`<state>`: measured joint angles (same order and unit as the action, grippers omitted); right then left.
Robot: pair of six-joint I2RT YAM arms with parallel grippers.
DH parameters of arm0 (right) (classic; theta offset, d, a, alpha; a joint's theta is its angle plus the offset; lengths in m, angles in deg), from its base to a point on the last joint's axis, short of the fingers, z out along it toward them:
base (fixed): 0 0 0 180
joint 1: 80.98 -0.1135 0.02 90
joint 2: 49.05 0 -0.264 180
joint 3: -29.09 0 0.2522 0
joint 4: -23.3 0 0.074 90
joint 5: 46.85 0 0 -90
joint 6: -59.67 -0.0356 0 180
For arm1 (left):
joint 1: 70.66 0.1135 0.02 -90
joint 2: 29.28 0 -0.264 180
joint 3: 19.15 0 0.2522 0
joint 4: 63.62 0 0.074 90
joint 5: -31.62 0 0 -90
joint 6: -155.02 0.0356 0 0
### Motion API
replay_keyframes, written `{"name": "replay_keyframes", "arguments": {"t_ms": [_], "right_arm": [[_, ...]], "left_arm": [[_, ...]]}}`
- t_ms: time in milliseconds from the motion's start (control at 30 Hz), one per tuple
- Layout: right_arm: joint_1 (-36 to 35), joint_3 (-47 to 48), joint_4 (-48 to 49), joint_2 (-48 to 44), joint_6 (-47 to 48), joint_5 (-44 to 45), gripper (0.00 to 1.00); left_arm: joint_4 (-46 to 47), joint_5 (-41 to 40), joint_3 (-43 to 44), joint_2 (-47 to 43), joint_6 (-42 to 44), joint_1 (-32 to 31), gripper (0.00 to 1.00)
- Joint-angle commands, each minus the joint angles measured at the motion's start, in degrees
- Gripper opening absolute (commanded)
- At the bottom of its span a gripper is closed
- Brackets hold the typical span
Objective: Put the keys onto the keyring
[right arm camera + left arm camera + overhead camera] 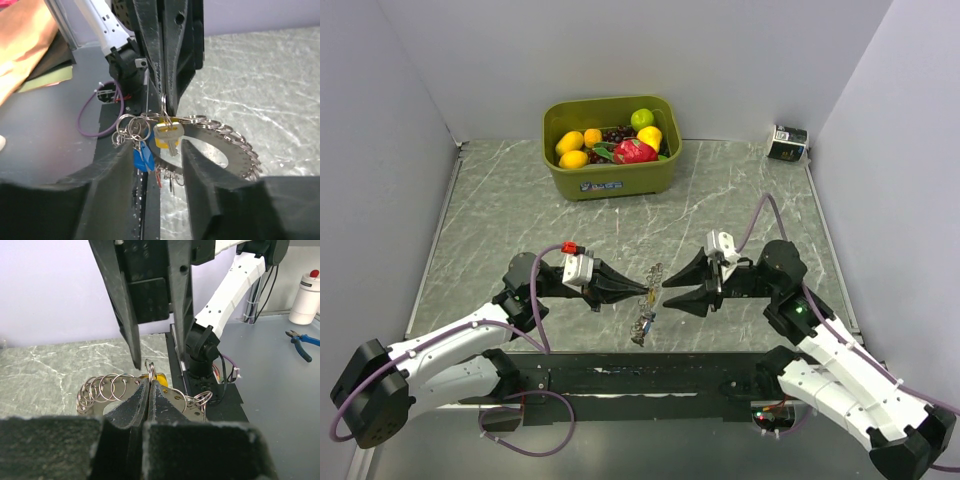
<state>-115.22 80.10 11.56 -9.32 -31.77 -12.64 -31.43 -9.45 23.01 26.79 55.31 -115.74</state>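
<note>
The keyring is a flat metal disc (220,142) edged with several split rings, and it hangs in the air between the two arms (650,276). My left gripper (150,383) is shut on one split ring (149,365) at the disc's edge. A yellow-headed key (169,135) hangs from that ring. A blue-headed key (143,157) and a red one (159,177) hang lower on other rings. My right gripper (157,147) is open, facing the left gripper (642,291), with its fingers on either side of the yellow key and not touching it.
A green bin (610,178) of fruit stands at the back centre. A small dark box (787,143) sits in the back right corner. The black base rail (650,375) runs along the near edge, under the hanging keys.
</note>
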Motion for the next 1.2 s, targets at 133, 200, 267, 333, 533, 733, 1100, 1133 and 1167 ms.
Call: {"name": "replay_keyframes", "arguments": {"t_ms": [133,200,267,333,533,733,1100,1133,1167], "right_arm": [[0.2,2.1,4.2,-0.1,-0.8,-2.7,0.6],[0.2,2.4,4.7,0.9,-0.9,-2.9,0.6],[0.2,2.6,5.3,1.4,-1.3,-3.0,0.59],[0.2,2.7,6.6,2.0,-2.0,-2.9,0.59],[0.2,3.0,8.8,3.7,-3.7,-4.0,0.57],[0.3,3.1,10.8,4.0,-4.9,-4.7,0.53],[0.2,3.7,9.8,5.1,-4.7,-5.6,0.37],[0.2,3.7,9.6,5.2,-4.6,-5.6,0.35],[0.2,3.7,9.7,5.4,-4.7,-5.6,0.33]], "left_arm": [[4.2,2.3,3.1,-0.5,0.2,-0.1,0.01],[4.3,2.4,3.1,-0.4,0.2,-0.1,0.01],[4.5,2.8,3.2,-0.3,-0.1,-0.1,0.01],[4.9,2.9,3.2,0.1,-0.4,-0.1,0.01],[4.5,3.2,3.3,0.4,-0.5,-0.1,0.01],[4.0,3.2,3.4,0.3,-0.1,-0.1,0.01],[4.4,3.4,3.6,0.8,-0.2,-0.1,0.01],[4.2,3.5,3.7,0.7,-0.1,-0.1,0.01],[4.1,3.5,3.8,0.8,-0.1,-0.1,0.01]]}}
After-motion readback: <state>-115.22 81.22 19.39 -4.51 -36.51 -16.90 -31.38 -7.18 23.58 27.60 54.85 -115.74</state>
